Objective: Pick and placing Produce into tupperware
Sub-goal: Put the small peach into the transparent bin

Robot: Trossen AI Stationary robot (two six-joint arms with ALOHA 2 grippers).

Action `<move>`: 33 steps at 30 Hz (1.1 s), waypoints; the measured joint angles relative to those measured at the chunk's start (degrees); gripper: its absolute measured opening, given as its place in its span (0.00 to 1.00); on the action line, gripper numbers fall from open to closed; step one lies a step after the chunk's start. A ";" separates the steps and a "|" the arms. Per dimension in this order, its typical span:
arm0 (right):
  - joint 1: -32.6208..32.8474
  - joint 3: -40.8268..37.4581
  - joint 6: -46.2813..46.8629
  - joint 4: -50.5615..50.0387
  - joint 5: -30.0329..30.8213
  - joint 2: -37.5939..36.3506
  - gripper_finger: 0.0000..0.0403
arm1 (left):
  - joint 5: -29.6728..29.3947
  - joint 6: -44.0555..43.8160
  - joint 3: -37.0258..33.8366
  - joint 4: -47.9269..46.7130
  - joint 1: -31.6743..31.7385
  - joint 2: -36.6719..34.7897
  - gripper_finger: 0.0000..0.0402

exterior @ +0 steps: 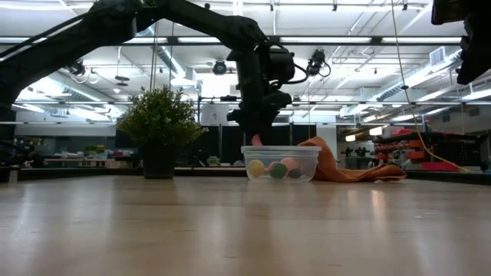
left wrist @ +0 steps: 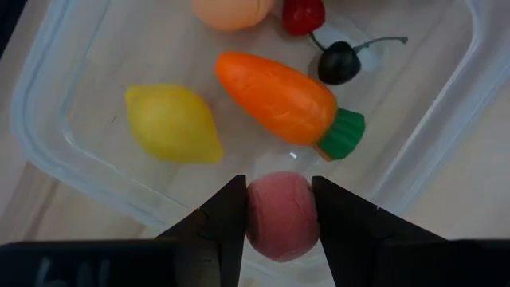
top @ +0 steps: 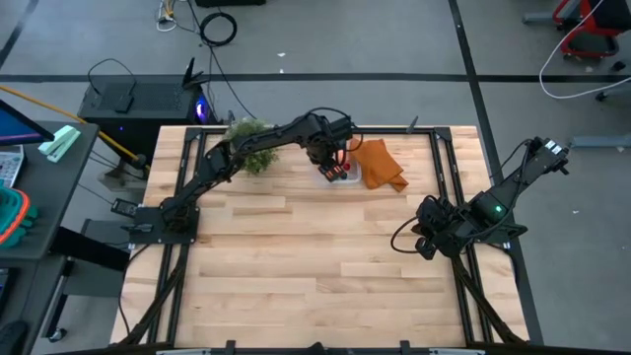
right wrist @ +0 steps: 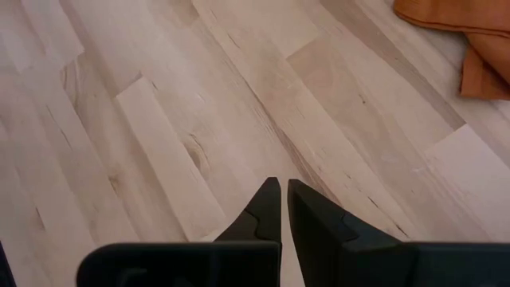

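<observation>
A pale wooden worktop (top: 315,266) of butcher-block planks sits in a black metal frame on a grey concrete floor (top: 394,39) crossed by dark lines and loose cables. Seen level across the worktop, the room behind is a large open workshop with ceiling strip lights and shelving.

Near the far edge stands a clear tupperware (exterior: 281,162), with a bushy green potted plant (exterior: 159,123) on one side and a crumpled orange cloth (top: 380,165) touching the other.

The left gripper (left wrist: 279,215) hangs just above the tupperware's near wall, partly closed on a pink-red fruit (left wrist: 280,215) pinched between its fingers. Inside the box lie a yellow lemon (left wrist: 173,123), an orange carrot (left wrist: 287,102) with a green top, a dark berry (left wrist: 340,64) with a stem, a small red fruit (left wrist: 304,14) and a peach-coloured piece (left wrist: 233,11).

The right gripper (right wrist: 283,209) waits over bare wood near the worktop's right edge, fingers closed on nothing.
</observation>
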 joint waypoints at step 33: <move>-0.02 0.02 1.24 0.48 1.07 0.00 0.00 | -0.15 2.17 -0.05 2.02 -0.22 5.40 0.35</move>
